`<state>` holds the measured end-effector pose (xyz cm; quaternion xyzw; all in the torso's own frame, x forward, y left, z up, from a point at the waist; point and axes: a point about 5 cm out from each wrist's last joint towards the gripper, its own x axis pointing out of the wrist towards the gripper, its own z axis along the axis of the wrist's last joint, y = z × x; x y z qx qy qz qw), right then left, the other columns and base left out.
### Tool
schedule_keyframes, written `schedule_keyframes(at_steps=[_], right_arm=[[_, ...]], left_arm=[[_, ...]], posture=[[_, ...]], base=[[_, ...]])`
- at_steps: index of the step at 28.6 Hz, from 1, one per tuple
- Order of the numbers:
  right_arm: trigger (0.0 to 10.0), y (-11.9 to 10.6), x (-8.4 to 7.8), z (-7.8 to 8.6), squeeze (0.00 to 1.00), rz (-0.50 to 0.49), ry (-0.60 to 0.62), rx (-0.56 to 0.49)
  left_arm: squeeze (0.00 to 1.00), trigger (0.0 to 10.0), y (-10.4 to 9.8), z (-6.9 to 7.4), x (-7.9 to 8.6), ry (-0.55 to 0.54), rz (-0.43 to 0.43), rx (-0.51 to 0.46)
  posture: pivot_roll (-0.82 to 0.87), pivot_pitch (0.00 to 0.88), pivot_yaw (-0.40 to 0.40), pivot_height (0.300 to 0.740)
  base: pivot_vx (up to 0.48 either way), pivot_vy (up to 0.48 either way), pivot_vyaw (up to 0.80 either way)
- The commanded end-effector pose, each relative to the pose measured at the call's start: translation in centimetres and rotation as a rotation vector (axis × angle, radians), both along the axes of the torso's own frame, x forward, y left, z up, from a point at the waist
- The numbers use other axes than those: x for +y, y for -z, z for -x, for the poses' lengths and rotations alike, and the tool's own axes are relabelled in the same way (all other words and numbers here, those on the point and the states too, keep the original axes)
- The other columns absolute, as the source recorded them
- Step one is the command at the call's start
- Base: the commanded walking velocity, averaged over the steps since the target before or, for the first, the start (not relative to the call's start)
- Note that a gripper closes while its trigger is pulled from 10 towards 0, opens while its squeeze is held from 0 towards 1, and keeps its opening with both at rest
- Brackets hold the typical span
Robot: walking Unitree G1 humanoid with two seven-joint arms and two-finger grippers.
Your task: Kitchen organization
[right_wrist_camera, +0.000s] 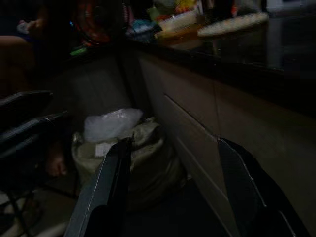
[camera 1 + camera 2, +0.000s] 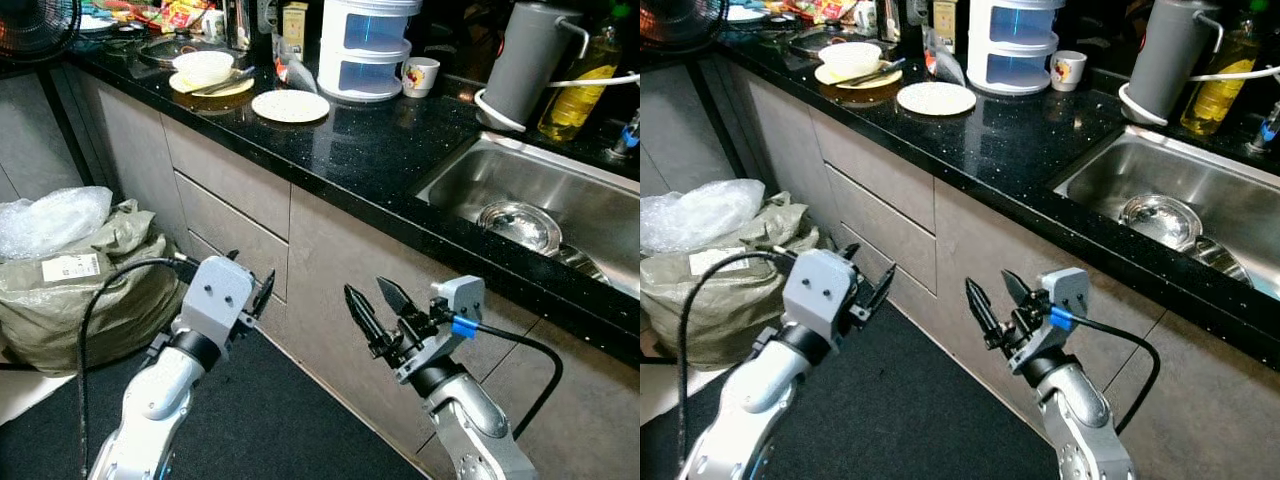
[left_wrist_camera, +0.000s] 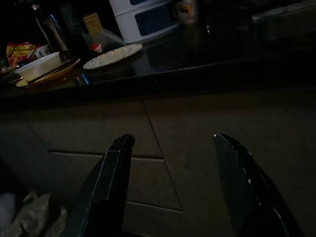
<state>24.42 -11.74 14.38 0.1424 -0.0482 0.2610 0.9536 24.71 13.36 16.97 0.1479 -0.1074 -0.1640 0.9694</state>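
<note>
Both my arms hung low in front of the grey cabinet drawers (image 2: 225, 175), left gripper (image 2: 262, 293) and right gripper (image 2: 375, 305) with fingers spread, nothing held. The flat round speckled plate (image 2: 290, 105) sat upper middle on the black glossy surface (image 2: 380, 150). Probably ceramic, so slick and breakable; I'd pinch its rim.

Counts:
- 1 flat white round plate (image 2: 290, 105) on the black speckled countertop (image 2: 380, 150)
- 1 white bowl (image 2: 203, 67) on 1 tan plate (image 2: 212, 88)
- 1 white patterned mug (image 2: 419, 76)
- 1 white-and-blue stacked container (image 2: 366, 45)
- 1 grey jug (image 2: 527, 62)
- 1 yellow oil bottle (image 2: 577, 88)
- 1 stainless steel sink (image 2: 560, 200), 1 steel bowl (image 2: 518, 225) in it
- 1 olive sack (image 2: 85, 285) on the floor
</note>
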Motion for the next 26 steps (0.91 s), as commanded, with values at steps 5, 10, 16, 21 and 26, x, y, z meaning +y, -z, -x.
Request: schedule_keyframes(at_steps=[5,10,16,21,26], right_arm=[[10.0,-1.0,0.6,-0.1,0.0,-0.021,-0.023,-0.029],[10.0,-1.2,0.6,-0.3,0.0,-0.043,-0.024,-0.035],[10.0,-1.8,0.7,-0.5,0.0,-0.067,-0.022,-0.05],[10.0,-2.1,0.9,-0.5,0.0,-0.091,-0.029,-0.057],[10.0,-2.4,1.2,-0.5,0.0,-0.101,-0.052,-0.062]], left_arm=[[0.0,10.0,-0.8,-0.4,0.4,-0.031,0.02,-0.02],[0.0,10.0,-1.1,-0.7,0.2,-0.028,0.024,-0.032],[0.0,10.0,-1.1,-0.8,-0.1,-0.014,0.019,-0.033],[0.0,10.0,-1.1,-0.8,-0.1,-0.01,0.017,-0.031],[0.0,10.0,-1.1,-0.9,-0.1,-0.007,0.015,-0.029]], posture=[[0.08,0.0,-0.098,0.74],[0.08,0.0,-0.091,0.74],[0.08,0.0,-0.08,0.74],[0.08,0.0,-0.078,0.74],[0.08,0.0,-0.076,0.74]], base=[[0.286,0.0,0.0],[0.287,0.0,0.0],[0.293,0.0,0.0],[0.316,0.0,0.0],[0.321,0.0,0.0]])
